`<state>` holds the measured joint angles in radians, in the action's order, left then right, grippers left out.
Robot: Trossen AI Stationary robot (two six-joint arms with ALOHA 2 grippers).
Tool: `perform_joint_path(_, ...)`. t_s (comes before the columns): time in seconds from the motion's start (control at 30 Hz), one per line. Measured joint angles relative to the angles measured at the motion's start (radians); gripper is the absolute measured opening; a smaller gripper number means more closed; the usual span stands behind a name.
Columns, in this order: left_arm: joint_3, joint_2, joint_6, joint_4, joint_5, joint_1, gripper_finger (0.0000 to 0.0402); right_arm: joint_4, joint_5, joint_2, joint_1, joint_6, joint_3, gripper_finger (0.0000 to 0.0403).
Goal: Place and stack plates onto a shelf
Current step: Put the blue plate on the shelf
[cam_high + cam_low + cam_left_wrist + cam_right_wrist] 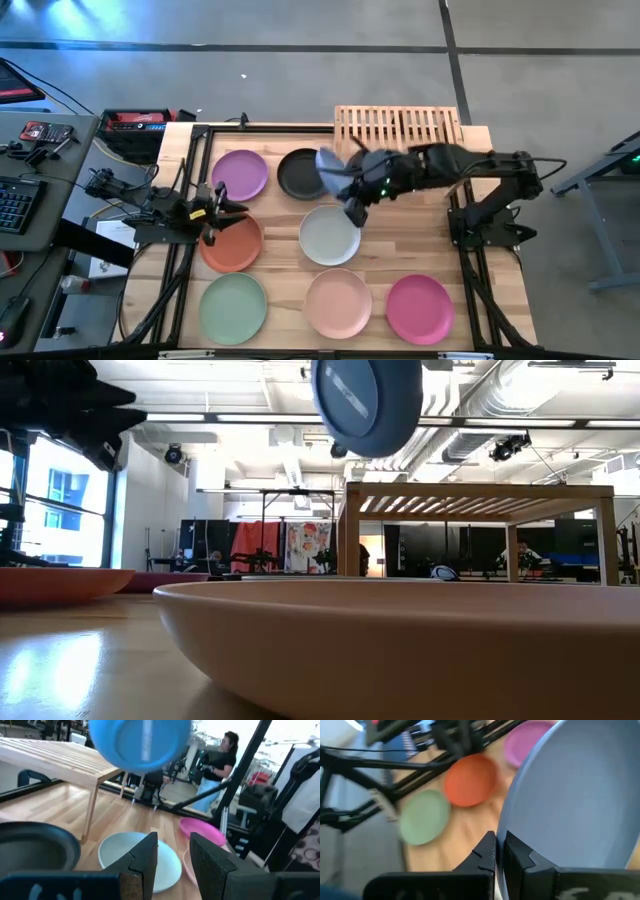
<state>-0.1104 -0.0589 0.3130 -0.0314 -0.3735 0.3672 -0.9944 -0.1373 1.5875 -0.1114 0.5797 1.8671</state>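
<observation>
My right gripper [352,203] is shut on the blue plate [333,172], held in the air between the black plate [299,172] and the off-white plate [330,235], near the light-wood shelf [400,128]. The low view shows the blue plate [365,400] high above the shelf top [480,493]. My left gripper [222,207] is open above the far edge of the rust-orange plate [232,245]. The purple [240,173], mint green [233,305], peach-pink [338,302] and magenta [420,308] plates lie flat on the table. My right gripper pinches the blue plate's rim [502,832] between its two fingers [487,852], one on each face. The plate is lifted clear of the table and steeply tilted, almost on edge, with its underside [350,395] toward the table's near side.
The shelf [55,755] stands at the table's far edge on thin legs with open room beneath it. The black frame rails [190,180] run along the table's left and right sides. A person [220,765] stands in the room beyond the table.
</observation>
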Motion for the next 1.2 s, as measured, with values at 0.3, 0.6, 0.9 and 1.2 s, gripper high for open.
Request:
perform_joint_path(0.3,0.000,0.000,0.156,0.115,-0.048,0.000,0.0102,-0.211,-0.204,-0.002,0.120,-0.334,0.090,0.0000)
perform_joint_path(0.6,0.000,0.000,0.261,0.154,-0.153,0.000,0.0102,-0.356,-0.333,0.063,0.219,-0.699,0.082,0.0000)
perform_joint_path(0.9,0.000,0.000,0.261,0.162,-0.216,0.000,0.0102,-0.414,-0.345,0.194,0.225,-0.814,0.081,0.0000)
perform_joint_path(1.2,0.000,0.000,0.259,0.162,-0.216,0.000,0.0102,-0.470,-0.356,0.292,0.230,-0.684,0.080,0.0000)
